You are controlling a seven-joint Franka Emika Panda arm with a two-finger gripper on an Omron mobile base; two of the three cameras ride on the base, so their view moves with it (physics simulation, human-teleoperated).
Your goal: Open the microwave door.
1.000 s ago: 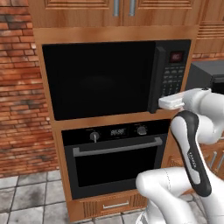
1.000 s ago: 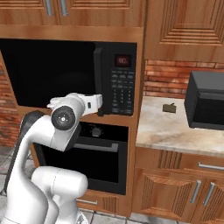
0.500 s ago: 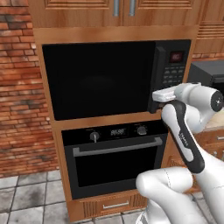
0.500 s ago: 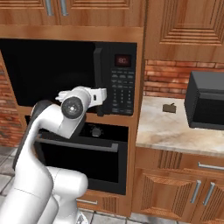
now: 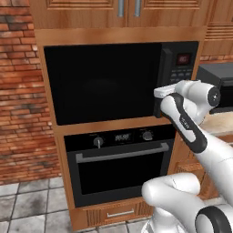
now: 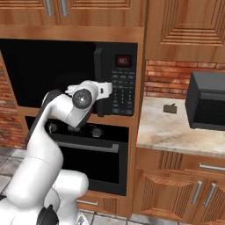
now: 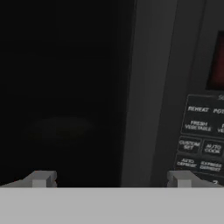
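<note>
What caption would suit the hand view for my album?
Open pincer straddling the vertical handle of the shut microwave door, keypad alongside.

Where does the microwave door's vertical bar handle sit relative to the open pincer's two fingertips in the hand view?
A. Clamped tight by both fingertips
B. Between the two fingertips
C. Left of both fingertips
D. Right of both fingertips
B: in the hand view the handle runs up between the spread fingertips of the pincer, with clear gaps on both sides, so nothing is gripped yet on the microwave door.
</note>
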